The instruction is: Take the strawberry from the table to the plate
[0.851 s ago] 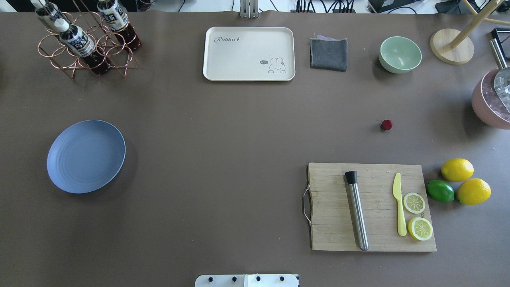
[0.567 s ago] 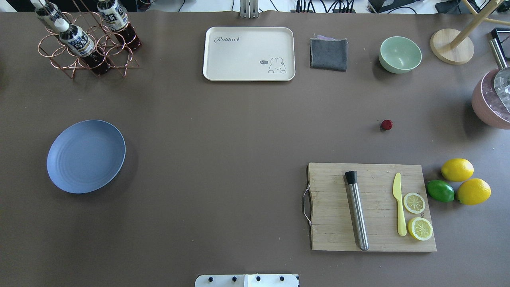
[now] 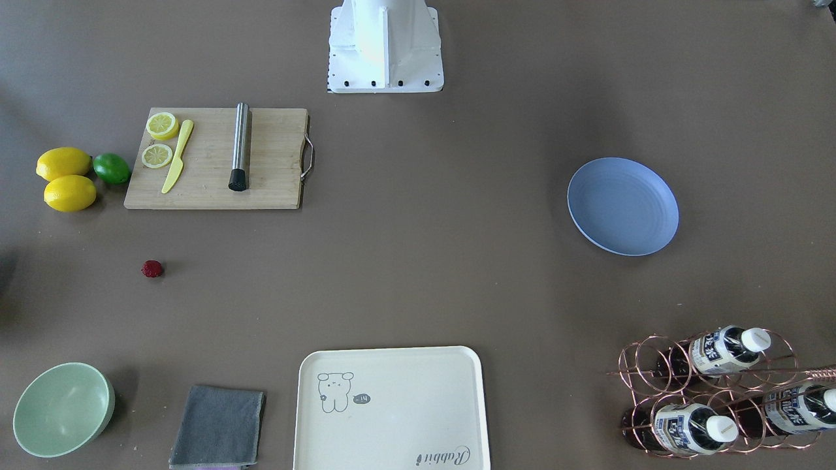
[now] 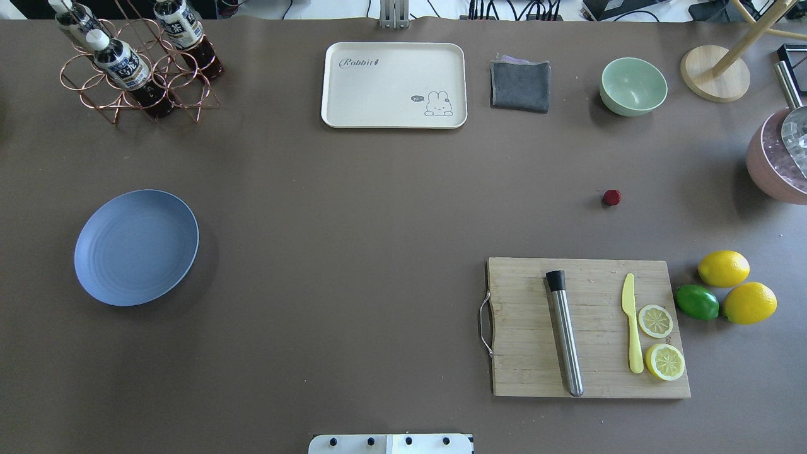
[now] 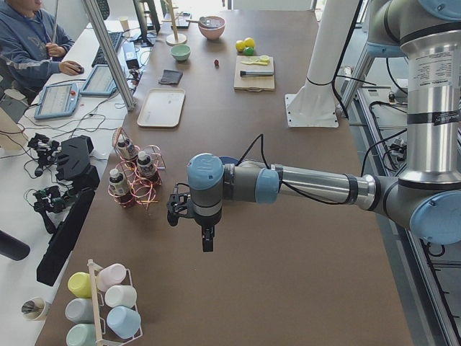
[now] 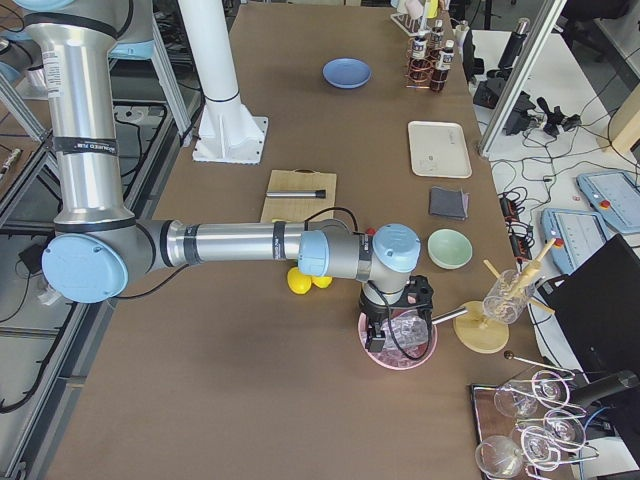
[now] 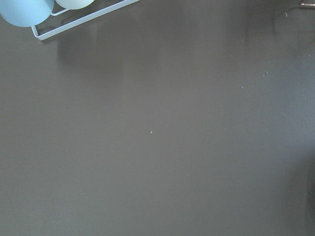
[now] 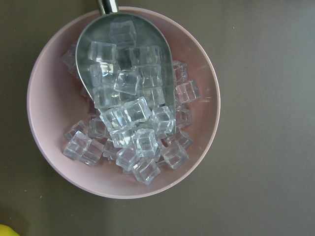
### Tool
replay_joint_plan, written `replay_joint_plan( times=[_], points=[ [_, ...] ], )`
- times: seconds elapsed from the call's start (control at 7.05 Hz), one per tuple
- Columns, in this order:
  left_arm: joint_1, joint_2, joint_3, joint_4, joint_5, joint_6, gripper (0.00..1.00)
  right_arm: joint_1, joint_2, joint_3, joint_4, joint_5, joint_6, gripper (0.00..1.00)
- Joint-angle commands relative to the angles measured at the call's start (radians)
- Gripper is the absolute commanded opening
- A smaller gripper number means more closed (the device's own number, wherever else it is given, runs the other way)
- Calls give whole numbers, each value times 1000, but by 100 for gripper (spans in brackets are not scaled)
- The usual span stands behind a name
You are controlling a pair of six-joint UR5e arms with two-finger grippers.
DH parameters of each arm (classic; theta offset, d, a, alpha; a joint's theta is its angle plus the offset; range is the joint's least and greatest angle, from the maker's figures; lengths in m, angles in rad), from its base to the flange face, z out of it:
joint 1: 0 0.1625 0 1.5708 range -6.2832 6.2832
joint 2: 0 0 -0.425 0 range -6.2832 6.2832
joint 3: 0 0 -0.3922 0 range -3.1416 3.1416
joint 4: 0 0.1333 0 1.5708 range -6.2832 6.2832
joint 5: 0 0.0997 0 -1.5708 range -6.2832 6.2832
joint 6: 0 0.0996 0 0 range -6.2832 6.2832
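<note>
front-facing: strawberry [image 3: 151,268] sits alone on the bare table [image 3: 424,261], on the robot's right half, between the cutting board [image 3: 215,158] and the green bowl [image 3: 62,409], touching neither. plate [image 3: 622,206] is well apart on the robot's left half, nothing on it. two lemons [image 3: 63,163] and a lime [image 3: 111,168] cluster just beside the board's outer end. grey cloth [image 3: 217,425], cream tray [image 3: 390,408] and bottle rack [image 3: 712,391] line the far edge from the robot base [image 3: 385,46]. no arm in this view. overhead: same layout mirrored, berry right of centre, beyond the board, plate at mid-left; no arm here either. exterior left: near arm reaches out over the near end of the table, left gripper [image 5: 207,245] pointing down above bare surface, close to a cup rack [image 5: 108,303]; can't tell how its jaws stand, nothing seen in them. a person [image 5: 29,43] sits at a desk at top left. exterior right: near arm holds the right gripper [image 6: 385,338] pointing down over the pink bowl [image 6: 425,345] of ice; jaw state can't be told from here. left wrist: only bare table plus a corner of the cup rack, no fingers in frame. right wrist: looks straight down into the pink bowl, ice cubes and a metal scoop [image 8: 125,64] lying in it, no fingers in frame.
</note>
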Motion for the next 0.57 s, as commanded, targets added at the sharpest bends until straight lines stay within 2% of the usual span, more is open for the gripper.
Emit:
replay_joint_plan(
  times=[0.0,0.43],
  points=[
    [5,-2,-9,-1,-2,0,100,-1,5,0,1,-1,0,100],
    [7,-21,-9,-33,-5,-2,100,-1,5,11,1,2,0,100]
  ],
)
